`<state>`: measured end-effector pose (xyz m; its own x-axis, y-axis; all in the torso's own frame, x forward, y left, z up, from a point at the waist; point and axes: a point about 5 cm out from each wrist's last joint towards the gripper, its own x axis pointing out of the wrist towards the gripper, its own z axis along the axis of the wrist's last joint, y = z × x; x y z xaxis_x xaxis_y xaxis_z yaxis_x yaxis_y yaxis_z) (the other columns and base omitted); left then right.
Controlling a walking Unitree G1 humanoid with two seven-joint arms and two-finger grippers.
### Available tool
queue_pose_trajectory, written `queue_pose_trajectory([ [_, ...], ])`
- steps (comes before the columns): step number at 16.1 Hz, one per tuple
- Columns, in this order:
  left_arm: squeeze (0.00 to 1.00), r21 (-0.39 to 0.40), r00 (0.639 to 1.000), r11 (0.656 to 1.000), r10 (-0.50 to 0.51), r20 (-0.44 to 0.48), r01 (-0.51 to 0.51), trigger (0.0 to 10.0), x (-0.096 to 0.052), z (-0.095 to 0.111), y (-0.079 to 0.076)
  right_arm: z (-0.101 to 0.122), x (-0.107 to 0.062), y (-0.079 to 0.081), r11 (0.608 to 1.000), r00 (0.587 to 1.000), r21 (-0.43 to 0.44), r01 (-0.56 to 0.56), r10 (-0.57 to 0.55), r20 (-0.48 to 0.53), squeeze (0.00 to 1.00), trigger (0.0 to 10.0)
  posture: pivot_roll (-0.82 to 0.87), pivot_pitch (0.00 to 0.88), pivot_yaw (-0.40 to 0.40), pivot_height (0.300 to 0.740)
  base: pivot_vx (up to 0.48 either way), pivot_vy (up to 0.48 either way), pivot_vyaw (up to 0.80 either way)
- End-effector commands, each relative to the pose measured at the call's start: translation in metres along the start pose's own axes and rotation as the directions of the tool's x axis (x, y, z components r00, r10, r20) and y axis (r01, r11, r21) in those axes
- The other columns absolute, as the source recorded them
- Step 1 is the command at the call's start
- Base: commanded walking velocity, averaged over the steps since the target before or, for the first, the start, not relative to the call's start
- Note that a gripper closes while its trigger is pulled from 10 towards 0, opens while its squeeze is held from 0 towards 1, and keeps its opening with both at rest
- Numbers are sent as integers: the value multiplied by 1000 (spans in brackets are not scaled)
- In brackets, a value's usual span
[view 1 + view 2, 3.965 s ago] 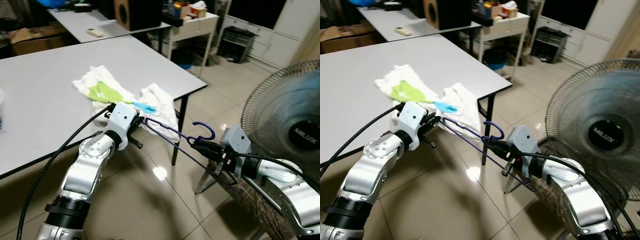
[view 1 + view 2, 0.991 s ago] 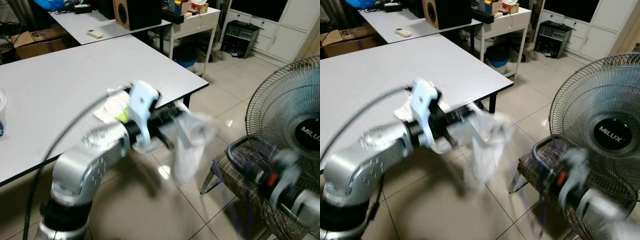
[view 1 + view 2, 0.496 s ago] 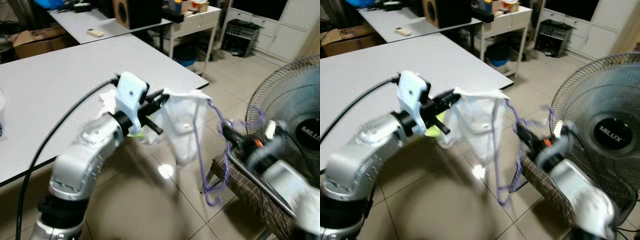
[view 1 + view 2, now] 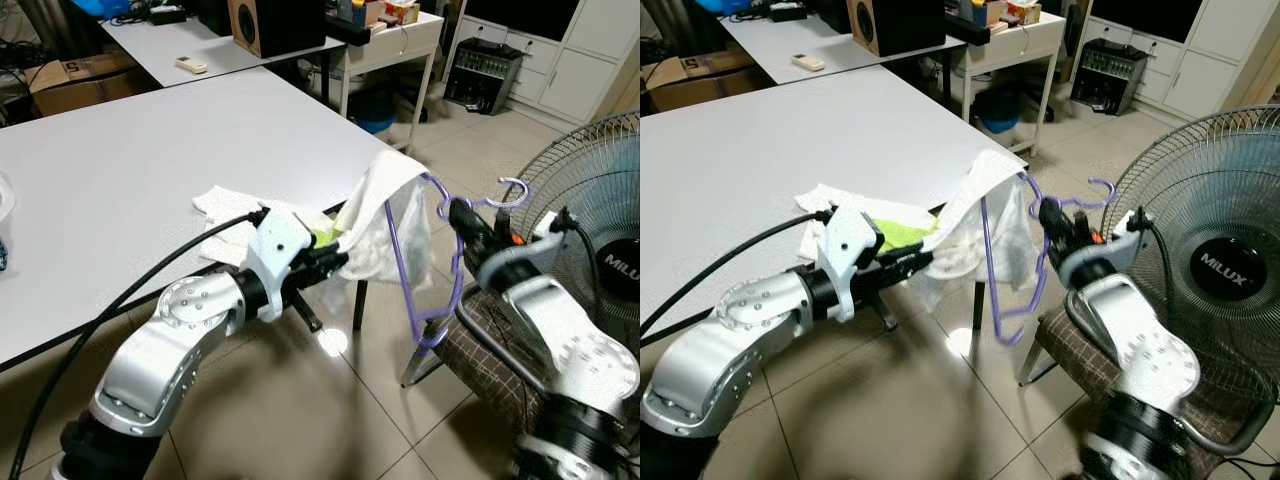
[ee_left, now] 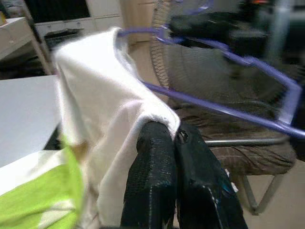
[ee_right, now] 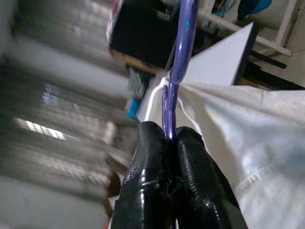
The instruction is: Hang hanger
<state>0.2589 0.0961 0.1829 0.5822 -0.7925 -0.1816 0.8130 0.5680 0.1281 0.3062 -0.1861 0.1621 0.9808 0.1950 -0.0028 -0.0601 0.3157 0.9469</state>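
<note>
A purple plastic hanger is held on its side off the table's corner, hook to the right. My right gripper is shut on its neck just beside the hook; the right wrist view has the purple bar pinched between the fingers. A white garment with a green print stretches from the table over the hanger's near shoulder. My left gripper is shut on the garment's hem, low beside the table edge, as the cloth between the pads confirms.
The grey table lies to my left. A standing fan and a chair with a plaid seat are at the right. Behind are a second table with a speaker and a white side table. Tiled floor lies below.
Part of the garment has left the table and now drapes over the hanger. My right gripper turned the hanger on its side, hook to the right. My left gripper rose slightly, still gripping the cloth.
</note>
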Motion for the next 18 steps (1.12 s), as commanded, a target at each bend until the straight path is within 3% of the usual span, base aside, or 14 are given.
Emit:
queue_pose_trajectory([
  [1, 0, 2, 999, 999, -51, 3, 51, 0, -1, 2, -6, 11, 3, 6, 999, 997, 50, -11, 7, 81, 0, 10000, -154, 0, 4, 740, 0, 0, 0],
  [2, 0, -14, 996, 996, -83, 12, 83, 0, -1, 2, -11, 10, 12, 9, 991, 992, 134, -24, 7, 126, 0, 10000, -155, 0, 3, 740, 0, 0, 0],
  [3, 0, -24, 995, 995, -101, 21, 101, 0, 1, 2, -14, 7, 19, 11, 987, 990, 160, -24, 2, 138, 0, 10000, -155, 0, 3, 740, 0, 0, 0],
  [5, 0, -47, 993, 993, -102, 52, 104, 0, 3, 5, -17, 4, 30, 12, 996, 990, 86, 22, -34, 135, 0, 10000, -150, 0, 1, 740, 0, 0, 0],
  [8, 0, -90, 988, 989, -111, 104, 120, 0, 4, 12, -18, 2, 46, 8, 991, 977, 41, 124, -129, 170, 0, 10000, -148, 0, -4, 740, 0, 0, 0],
  [11, 0, -74, 984, 984, -156, 80, 162, 0, 6, 10, -25, -1, 59, 14, 985, 974, 142, 102, -127, 185, 0, 10000, -144, 0, -8, 740, 0, 0, 0],
  [14, 0, -44, 991, 990, -130, 39, 131, 0, 10, 4, -23, -11, 69, 24, 986, 985, 157, 61, -85, 150, 0, 10000, -142, 0, -16, 740, 0, 0, 0],
  [18, 0, -68, 980, 984, -152, 129, 162, 0, 13, 20, -27, -23, 75, 20, 994, 989, 15, 108, -109, 104, 0, 10000, -143, 0, -27, 740, 0, 0, 0],
])
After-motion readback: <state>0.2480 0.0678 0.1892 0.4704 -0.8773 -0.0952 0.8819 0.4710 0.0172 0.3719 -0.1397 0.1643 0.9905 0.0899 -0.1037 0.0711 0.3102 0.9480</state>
